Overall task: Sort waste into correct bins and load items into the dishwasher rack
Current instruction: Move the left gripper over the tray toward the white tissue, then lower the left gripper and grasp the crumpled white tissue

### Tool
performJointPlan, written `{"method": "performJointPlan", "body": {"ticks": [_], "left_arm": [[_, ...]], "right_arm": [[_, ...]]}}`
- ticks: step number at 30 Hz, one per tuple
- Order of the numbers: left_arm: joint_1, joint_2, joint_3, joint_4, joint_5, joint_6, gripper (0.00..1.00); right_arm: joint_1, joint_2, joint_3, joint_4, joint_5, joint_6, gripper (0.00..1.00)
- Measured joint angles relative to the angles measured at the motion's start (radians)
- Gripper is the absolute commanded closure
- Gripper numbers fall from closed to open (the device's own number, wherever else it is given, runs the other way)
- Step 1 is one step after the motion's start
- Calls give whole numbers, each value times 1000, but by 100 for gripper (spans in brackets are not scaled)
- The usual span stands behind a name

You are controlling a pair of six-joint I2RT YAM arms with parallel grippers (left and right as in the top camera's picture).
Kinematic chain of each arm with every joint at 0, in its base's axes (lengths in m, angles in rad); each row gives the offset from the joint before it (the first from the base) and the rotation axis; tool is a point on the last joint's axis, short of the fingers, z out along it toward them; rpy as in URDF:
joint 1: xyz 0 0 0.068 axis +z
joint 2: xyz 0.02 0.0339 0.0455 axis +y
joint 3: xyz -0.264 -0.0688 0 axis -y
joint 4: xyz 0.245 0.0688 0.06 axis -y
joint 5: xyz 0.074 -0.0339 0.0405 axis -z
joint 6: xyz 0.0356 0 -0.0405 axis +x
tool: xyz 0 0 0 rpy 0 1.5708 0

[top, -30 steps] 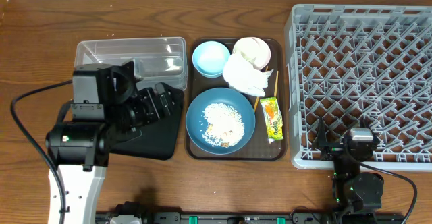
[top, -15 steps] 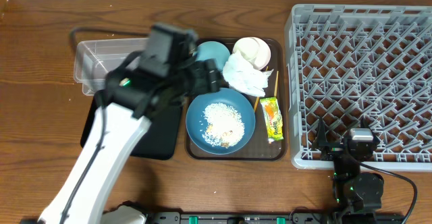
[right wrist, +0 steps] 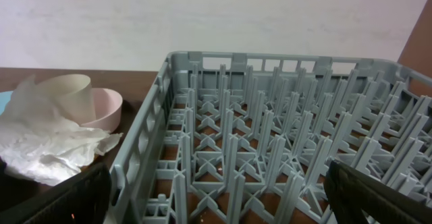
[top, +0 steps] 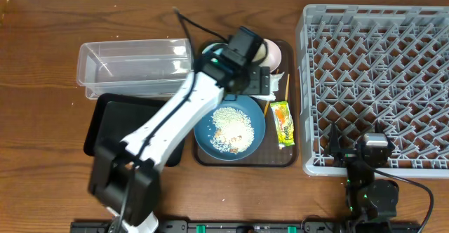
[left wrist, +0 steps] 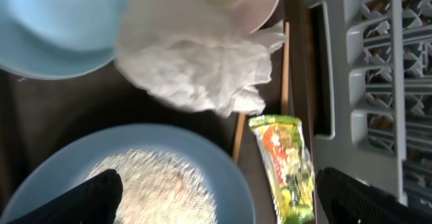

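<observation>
My left gripper [top: 251,73] is open and empty, hovering over the crumpled white napkin [left wrist: 196,62] on the brown serving tray [top: 295,152]. In the left wrist view its fingertips [left wrist: 226,200] straddle the dark-blue plate [left wrist: 223,163] of loose rice [left wrist: 155,190] and the yellow-green snack wrapper [left wrist: 283,166]. The light-blue bowl [left wrist: 61,28], the pink bowl [left wrist: 263,11] and the chopsticks [left wrist: 285,69] lie around the napkin. The white cup [right wrist: 67,90] sits in the pink bowl. My right gripper [top: 372,149] is open at the front edge of the grey rack [top: 379,71].
The clear tub [top: 133,68] stands at the back left, with the black tray [top: 112,124] in front of it. My left arm crosses over the black tray and the plate. The rack [right wrist: 270,150] fills the right side.
My left arm has swung right from above the black tray and tub to above the napkin on the brown tray. The right arm has not moved.
</observation>
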Motion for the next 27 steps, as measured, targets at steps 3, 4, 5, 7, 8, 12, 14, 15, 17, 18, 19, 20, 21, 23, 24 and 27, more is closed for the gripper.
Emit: {"method": "performJointPlan", "body": {"ticks": [3,4,5,7,8,12,14,15,17,18,19,20,21,23,24,27], "left_arm": [[-3,31,0,71,-3,0,5],[-3,36,0,90,-6,0,5],[-3,41,0,109,-12,0,5],[-3,51,0,138,-27,0,5],[-3,57,0,153,-39,1,5],[-3,85,0,201,-69,-6,5],[-3,104,0,221,-76,-23,5],[-3,113,0,233,-79,-27,5],[-3,136,0,267,-84,-42,5],[-3,146,0,280,-90,-45,5],[-3,158,0,293,-94,-50,5],[-3,169,0,304,-99,-52,5],[-3,177,0,310,-105,-53,5],[-3,192,0,312,-121,-53,5],[-3,198,0,311,-129,-53,5],[-3,209,0,312,-146,-53,5]], "right_arm": [[0,0,0,0,0,0,1],[0,0,0,0,0,0,1],[0,0,0,0,0,0,1],[0,0,0,0,0,0,1],[0,0,0,0,0,0,1],[0,0,0,0,0,0,1],[0,0,0,0,0,0,1],[0,0,0,0,0,0,1],[0,0,0,0,0,0,1],[0,0,0,0,0,0,1],[0,0,0,0,0,0,1],[0,0,0,0,0,0,1],[0,0,0,0,0,0,1],[0,0,0,0,0,0,1],[0,0,0,0,0,0,1],[0,0,0,0,0,0,1]]}}
